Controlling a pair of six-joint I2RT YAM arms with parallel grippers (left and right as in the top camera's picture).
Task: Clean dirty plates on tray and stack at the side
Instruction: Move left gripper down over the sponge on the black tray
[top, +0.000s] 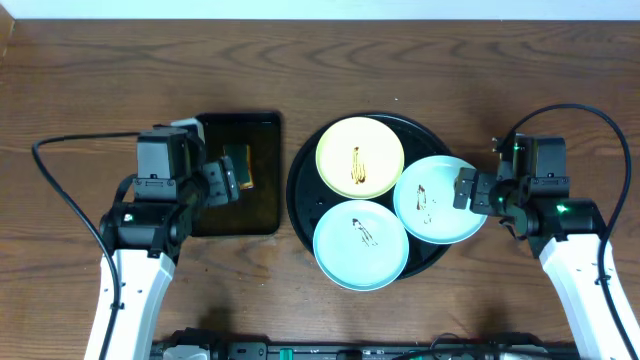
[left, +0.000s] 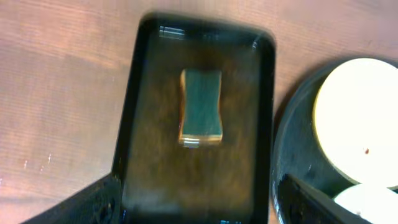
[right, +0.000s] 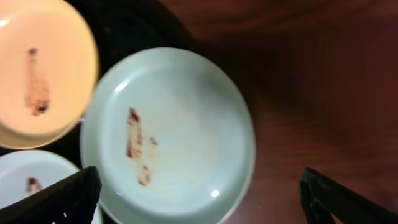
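Under the left hand (top: 224, 182): small rectangular black tray (top: 250, 215) on the bench (top: 100, 80), with a green sponge (left: 200, 107) lying flat just ahead of the fingers (left: 81, 202).
Left hand state: fingers spread wide apart, holding nothing, poised over the near end of the small tray.
Right hand (top: 466, 190) state: fingers (right: 62, 196) wide apart, clamped on nothing.
First mint plate (top: 438, 200): straight ahead of the right hand, its near rim well below the fingers. No contact. Brown smear at its centre, and its hand-side edge juts past the rim over the wood.
Round black tray (top: 305, 190): between the two hands, just beside the small tray, carrying all three plates.
Yellow plate (top: 360, 157): beyond the first mint plate from the right hand, brown streak at its middle.
Second mint plate (top: 360, 243): beside the first, on the tray's front part, also smeared, its edge over the front rim.
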